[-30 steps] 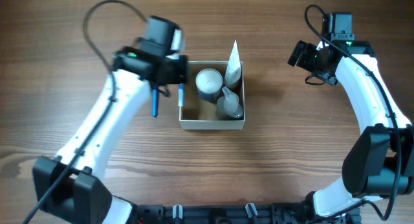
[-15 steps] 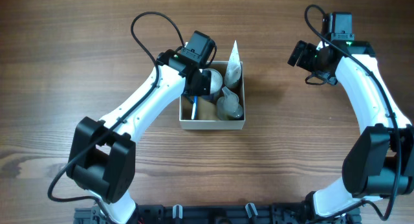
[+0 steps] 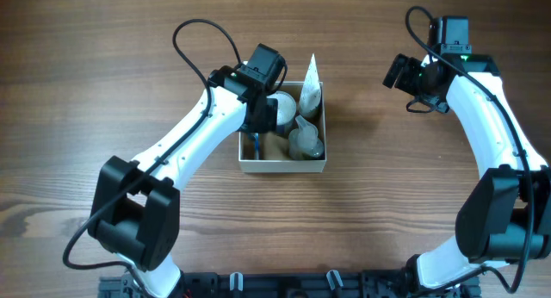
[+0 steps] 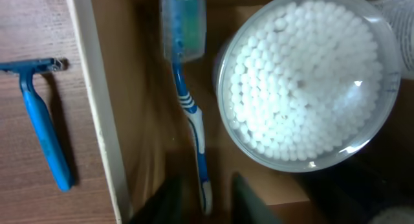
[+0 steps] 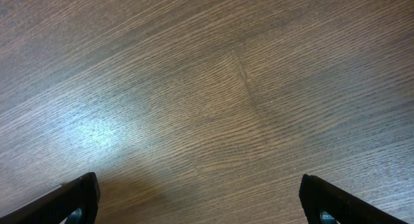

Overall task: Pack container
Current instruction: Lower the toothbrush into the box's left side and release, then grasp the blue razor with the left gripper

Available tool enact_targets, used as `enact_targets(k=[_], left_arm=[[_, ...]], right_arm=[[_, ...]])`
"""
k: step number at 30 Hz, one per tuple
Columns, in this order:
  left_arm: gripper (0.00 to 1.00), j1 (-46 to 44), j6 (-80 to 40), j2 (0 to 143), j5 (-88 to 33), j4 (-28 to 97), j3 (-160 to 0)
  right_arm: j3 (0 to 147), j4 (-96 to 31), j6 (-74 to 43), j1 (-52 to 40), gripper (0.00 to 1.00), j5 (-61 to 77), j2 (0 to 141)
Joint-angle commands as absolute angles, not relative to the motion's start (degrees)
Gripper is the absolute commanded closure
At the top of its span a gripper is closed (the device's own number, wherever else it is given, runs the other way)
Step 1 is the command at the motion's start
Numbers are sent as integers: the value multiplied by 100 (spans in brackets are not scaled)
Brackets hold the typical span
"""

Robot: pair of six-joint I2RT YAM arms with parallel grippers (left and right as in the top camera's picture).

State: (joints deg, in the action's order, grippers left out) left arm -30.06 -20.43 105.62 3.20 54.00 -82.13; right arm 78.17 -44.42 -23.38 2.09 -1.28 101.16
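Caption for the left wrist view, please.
Left gripper open over a toothbrush lying in the container beside a cotton-swab jar; blue razor outside.

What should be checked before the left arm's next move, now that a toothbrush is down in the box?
1. The toothbrush lies inside the container: ok.
2. The left gripper has its fingers apart from the handle: ok.
3. Clearance to the swab jar when lifting out: cannot tell.
4. The blue razor is packed: not ok, it lies on the table outside the wall.
5. The right gripper is open and empty: ok.
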Motion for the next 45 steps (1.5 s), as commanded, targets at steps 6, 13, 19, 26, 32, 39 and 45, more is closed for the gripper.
enact_targets(k=[6, 13, 19, 26, 32, 39, 45], left_arm=[[54, -2921, -2150, 9891, 357, 5426, -8383], [30, -2191, -2147, 9148, 888, 5642, -8453], [26, -1039, -1695, 9577, 294, 5684, -8162], [35, -683, -1352, 10796, -412, 5625, -7970], [40, -725, -1063, 11531, -451, 5594, -7970], [43, -740, -657, 11780, -469, 5229, -7970], [59, -738, -637, 11845, -467, 5116, -7970]], right_arm=[[7846, -4407, -2401, 226, 0, -60, 10191], [7846, -4407, -2403, 226, 0, -58, 10191], [7846, -4407, -2401, 226, 0, -58, 10191], [7846, -4407, -2401, 226, 0, -58, 10191], [7846, -4407, -2401, 226, 0, -58, 10191], [7846, -4407, -2403, 226, 0, -58, 10191], [7846, -4407, -2403, 226, 0, -60, 10191]])
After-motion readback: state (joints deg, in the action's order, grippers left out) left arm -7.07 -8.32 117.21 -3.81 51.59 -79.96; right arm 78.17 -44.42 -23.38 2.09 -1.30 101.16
